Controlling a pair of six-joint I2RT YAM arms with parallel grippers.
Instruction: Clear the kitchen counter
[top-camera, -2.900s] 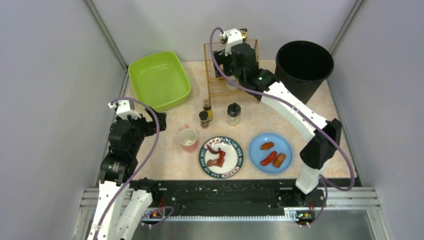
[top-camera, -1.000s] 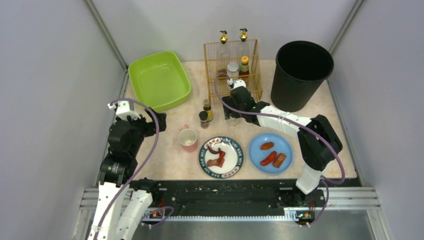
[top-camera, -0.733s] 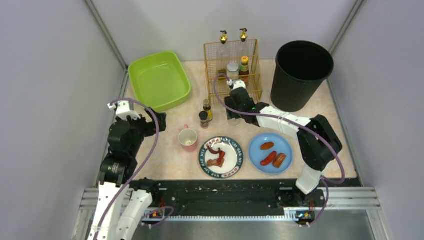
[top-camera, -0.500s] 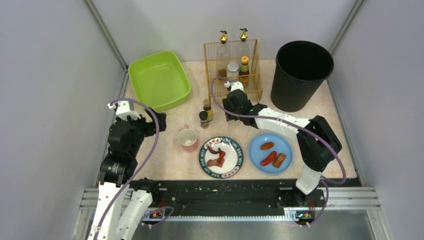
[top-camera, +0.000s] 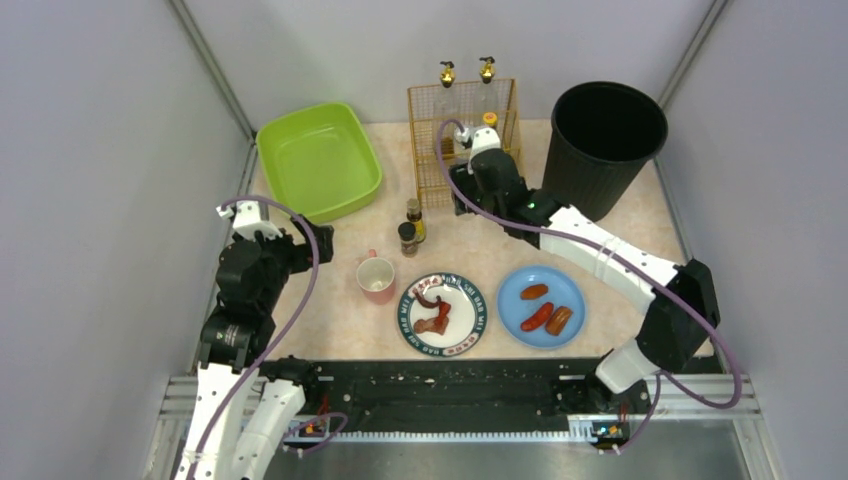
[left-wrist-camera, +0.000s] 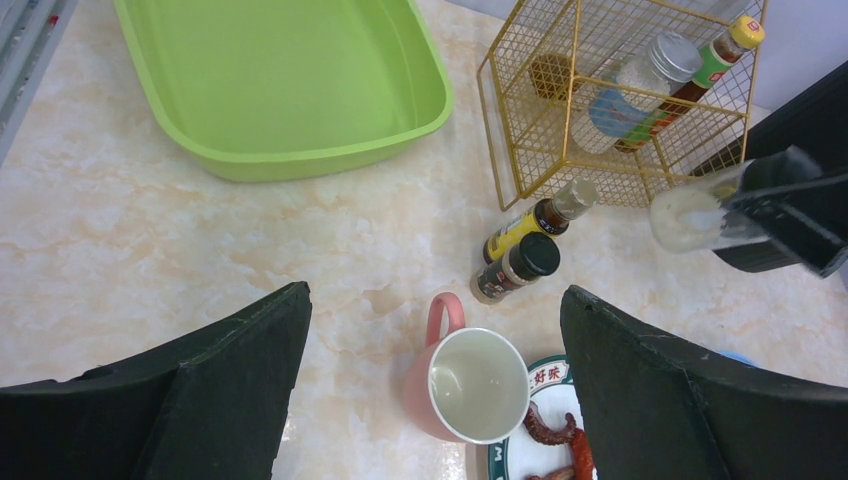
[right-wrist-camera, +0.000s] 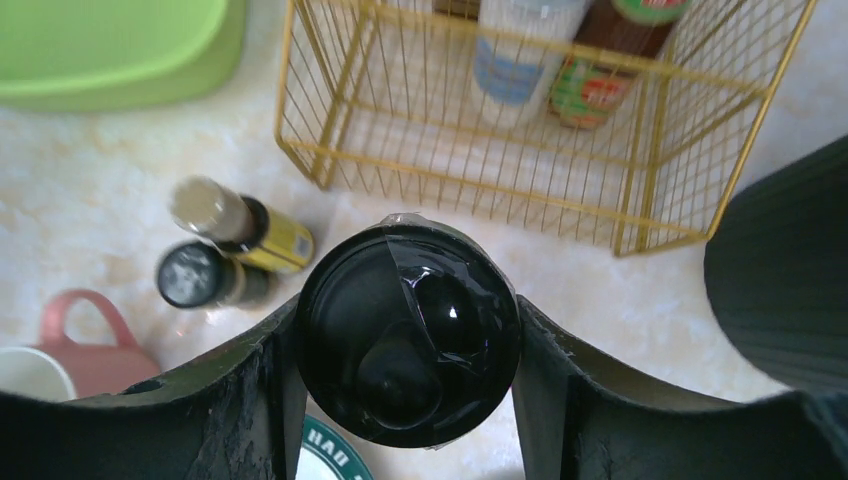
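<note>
**At the right jaws: jar held near rack**

Between the jaws of the right gripper (right-wrist-camera: 405, 320), clamped on its sides, sits a black-lidded glass jar (right-wrist-camera: 408, 355), just in front of the gold wire rack (right-wrist-camera: 420, 150). On the left gripper (left-wrist-camera: 435, 300) the jaws stand apart, holding nothing. Below, the surface (left-wrist-camera: 200, 240) carries two spice bottles (left-wrist-camera: 515, 268), a mug (left-wrist-camera: 460, 385), a patterned plate (top-camera: 410, 310) and a blue plate (top-camera: 515, 290). Risk: smooth glass may slip; a low approach may strike the rack rim, toppling the bottles inside (right-wrist-camera: 520, 50).

Left arm (top-camera: 245, 290) folded back at left side, left gripper (left-wrist-camera: 432, 295) fingers spread wide. Right arm (top-camera: 600, 255) stretched forward, right gripper (right-wrist-camera: 408, 345) clamped on jar (left-wrist-camera: 690, 215).
</note>
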